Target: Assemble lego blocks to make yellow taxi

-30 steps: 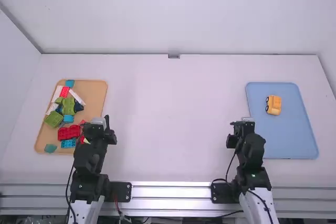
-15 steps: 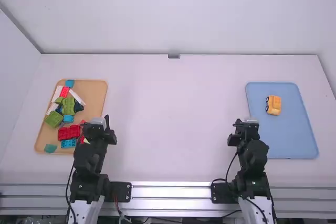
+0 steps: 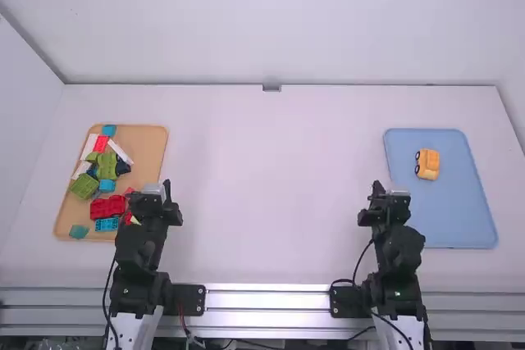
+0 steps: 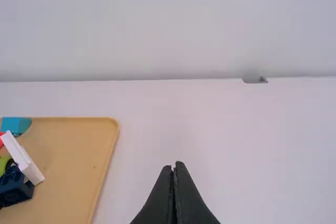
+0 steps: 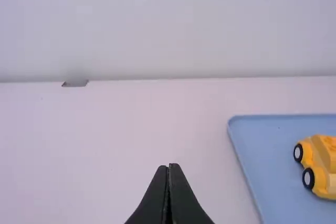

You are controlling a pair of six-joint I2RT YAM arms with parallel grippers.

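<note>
Two trays lie on one white table (image 3: 271,202): a tan tray (image 3: 149,145) at left and a blue tray (image 3: 451,202) at right. One yellow toy car (image 5: 318,167) sits in the far half of the blue tray, slightly left of its middle, with two black wheels (image 5: 308,178) visible along its left side. The tan tray carries a loose cluster of blocks, including two long white blocks (image 3: 120,152), one red block (image 3: 102,144) at the far end and one blue studded brick (image 3: 107,225) nearer. Two arms stand at the near edge, both folded back close to their bases and facing away. The left gripper (image 3: 154,194) is beside the tan tray's near right part; the right gripper (image 3: 392,196) is just left of the blue tray. Each pincer is closed, fingertips together, gripping nothing.
</note>
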